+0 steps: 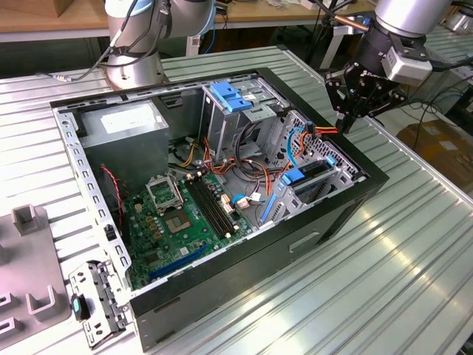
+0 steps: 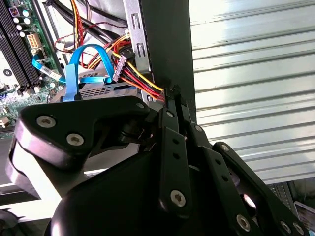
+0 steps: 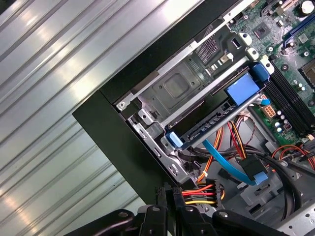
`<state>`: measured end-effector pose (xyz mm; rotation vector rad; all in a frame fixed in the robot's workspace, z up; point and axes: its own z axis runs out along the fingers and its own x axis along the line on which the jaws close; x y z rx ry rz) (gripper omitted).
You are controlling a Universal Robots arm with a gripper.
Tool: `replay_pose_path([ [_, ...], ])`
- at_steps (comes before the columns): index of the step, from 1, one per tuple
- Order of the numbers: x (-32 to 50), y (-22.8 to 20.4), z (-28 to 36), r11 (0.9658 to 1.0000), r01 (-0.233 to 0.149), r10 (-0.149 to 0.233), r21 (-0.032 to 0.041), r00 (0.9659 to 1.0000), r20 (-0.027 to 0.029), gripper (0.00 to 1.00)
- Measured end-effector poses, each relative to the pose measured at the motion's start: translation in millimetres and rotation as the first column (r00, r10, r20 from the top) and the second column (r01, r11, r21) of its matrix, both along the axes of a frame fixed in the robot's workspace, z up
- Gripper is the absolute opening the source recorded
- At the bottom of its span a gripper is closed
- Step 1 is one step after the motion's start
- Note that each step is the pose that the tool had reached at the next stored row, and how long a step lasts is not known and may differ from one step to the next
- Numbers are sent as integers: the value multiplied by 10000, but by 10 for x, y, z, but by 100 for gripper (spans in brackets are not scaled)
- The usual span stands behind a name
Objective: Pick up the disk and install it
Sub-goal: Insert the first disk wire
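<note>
The disk (image 1: 312,172) sits in the drive bay at the corner of the open computer case (image 1: 332,214) on the exterior view's right. It is a dark slab with blue side rails. The first wrist view shows the disk (image 3: 211,125) edge-on in the metal cage, with a blue tab at one end. My gripper (image 1: 344,124) hangs over the case's rim beside that bay, fingers pressed together. In both wrist views the fingertips (image 2: 172,96) rest against a red, yellow and orange cable bundle (image 3: 201,191). Whether they pinch the bundle I cannot tell.
Inside the case are a grey power-supply box (image 1: 126,122), a green motherboard (image 1: 185,214), a light-blue latch plate (image 1: 233,96) and a blue data cable (image 3: 231,164). A second arm's base (image 1: 137,52) stands behind the case. A grey fixture (image 1: 29,251) and a metal bracket (image 1: 96,303) lie on the ribbed table.
</note>
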<state>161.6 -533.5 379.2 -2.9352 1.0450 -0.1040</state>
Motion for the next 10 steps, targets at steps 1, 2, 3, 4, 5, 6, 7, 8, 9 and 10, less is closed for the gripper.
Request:
replay_pose_path([
  [1,0,0,-1,10000,48,-48,1,10000,0,16],
  [2,0,0,-2,9998,199,-199,1,9998,0,16],
  [3,0,0,-2,9995,303,-303,0,9995,0,16],
  [4,-3,0,-2,9993,368,-368,1,9993,0,16],
  [5,-13,0,-1,9991,421,-421,0,9991,0,16],
  [6,-25,1,-1,9990,436,-436,-1,9990,0,16],
  [7,-49,0,-2,9990,448,-448,1,9990,0,16],
  [8,-72,0,-3,9990,454,-454,0,9990,0,16],
  [9,-100,0,-3,9989,463,-463,0,9989,0,16],
  [10,-117,0,-5,9989,472,-472,0,9989,0,16],
])
